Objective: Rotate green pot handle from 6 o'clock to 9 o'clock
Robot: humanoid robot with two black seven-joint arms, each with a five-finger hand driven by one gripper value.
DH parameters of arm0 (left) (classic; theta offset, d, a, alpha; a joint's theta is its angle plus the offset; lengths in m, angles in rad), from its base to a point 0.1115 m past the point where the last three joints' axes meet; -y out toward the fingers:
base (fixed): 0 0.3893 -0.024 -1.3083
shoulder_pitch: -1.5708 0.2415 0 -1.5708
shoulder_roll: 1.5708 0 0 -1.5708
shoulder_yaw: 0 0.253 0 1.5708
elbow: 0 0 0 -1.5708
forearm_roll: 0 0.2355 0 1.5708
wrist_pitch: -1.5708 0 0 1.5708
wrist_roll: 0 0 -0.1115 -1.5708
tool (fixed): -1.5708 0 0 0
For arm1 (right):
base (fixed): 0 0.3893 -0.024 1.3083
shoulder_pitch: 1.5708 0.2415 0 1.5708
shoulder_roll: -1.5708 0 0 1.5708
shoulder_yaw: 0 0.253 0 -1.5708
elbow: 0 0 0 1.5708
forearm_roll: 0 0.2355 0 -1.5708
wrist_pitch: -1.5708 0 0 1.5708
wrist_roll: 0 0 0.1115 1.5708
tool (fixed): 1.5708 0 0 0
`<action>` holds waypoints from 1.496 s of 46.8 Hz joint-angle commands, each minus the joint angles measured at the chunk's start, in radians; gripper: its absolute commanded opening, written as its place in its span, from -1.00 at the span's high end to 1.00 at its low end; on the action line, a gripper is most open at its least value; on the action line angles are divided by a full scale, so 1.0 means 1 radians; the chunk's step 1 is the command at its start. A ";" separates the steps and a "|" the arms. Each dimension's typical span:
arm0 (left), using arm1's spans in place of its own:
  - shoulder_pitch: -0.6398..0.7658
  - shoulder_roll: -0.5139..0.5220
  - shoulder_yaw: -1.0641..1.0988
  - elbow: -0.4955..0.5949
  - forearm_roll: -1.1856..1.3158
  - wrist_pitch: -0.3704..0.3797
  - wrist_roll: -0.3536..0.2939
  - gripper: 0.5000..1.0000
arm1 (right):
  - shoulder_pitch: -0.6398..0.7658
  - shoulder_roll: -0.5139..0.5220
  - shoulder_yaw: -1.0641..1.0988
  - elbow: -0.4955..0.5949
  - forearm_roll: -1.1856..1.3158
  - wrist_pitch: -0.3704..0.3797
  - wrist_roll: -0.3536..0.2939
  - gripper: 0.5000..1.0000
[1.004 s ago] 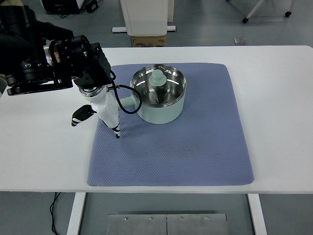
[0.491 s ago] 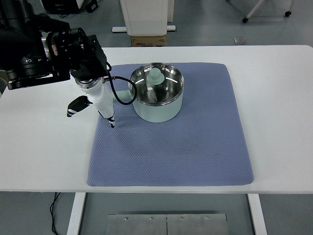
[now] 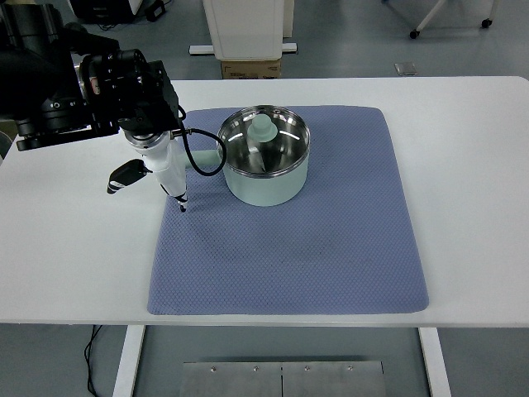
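Left hand (image 3: 157,169) farther from pot (image 3: 264,157)

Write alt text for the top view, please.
A robot's left hand reaches beside a green pot standing on a blue mat on a white table; the end of the pot's handle is hidden behind the hand.

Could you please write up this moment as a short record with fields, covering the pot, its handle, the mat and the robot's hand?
surface: white table with a blue mat on it
pot: green pot, upright on the mat's upper left part, steel inside
handle: mostly visible, its end behind the hand and the cable across it, on the pot's left side
left hand: left hand at the mat's left edge, beside the pot's left side; white fingers point down to the mat
contact: cannot tell whether the hand touches the handle
right hand: not in view
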 commanded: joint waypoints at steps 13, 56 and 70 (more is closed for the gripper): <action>0.002 -0.001 0.006 0.006 0.051 -0.003 0.011 -1.00 | 0.000 0.000 0.000 0.000 0.000 0.000 0.000 -1.00; 0.006 0.017 -0.124 -0.098 0.007 -0.009 0.000 -1.00 | 0.000 0.000 0.000 0.000 0.000 0.000 0.000 -1.00; 0.012 0.016 -0.265 -0.175 -0.136 -0.063 0.000 -1.00 | 0.000 0.000 0.000 0.000 0.000 0.000 0.000 -1.00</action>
